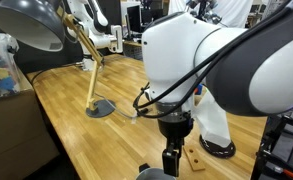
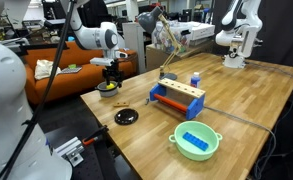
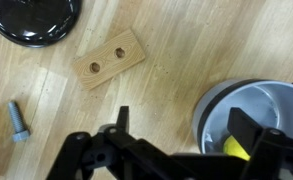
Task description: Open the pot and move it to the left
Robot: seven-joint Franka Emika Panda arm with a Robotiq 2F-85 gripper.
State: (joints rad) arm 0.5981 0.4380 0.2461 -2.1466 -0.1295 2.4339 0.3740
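Observation:
The pot [image 3: 248,108] is open; it is small and round with a light grey wall and a pale inside, and something yellow lies in it. In an exterior view the pot [image 2: 108,93] sits near the table's far left corner, right under my gripper [image 2: 109,82]. Its flat black lid [image 3: 31,18] lies on the wood apart from it, and it also shows in an exterior view [image 2: 126,116]. My gripper [image 3: 186,125] is open and straddles the pot's near wall, with one finger inside the pot and one outside. The gripper [image 1: 172,160] hangs low over the table.
A wooden block with two holes [image 3: 108,58] and a grey bolt [image 3: 18,120] lie beside the pot. A blue-and-orange box [image 2: 178,97], a blue bottle [image 2: 195,79] and a green bowl [image 2: 196,141] stand further along the table. A desk lamp [image 1: 96,100] stands at the back.

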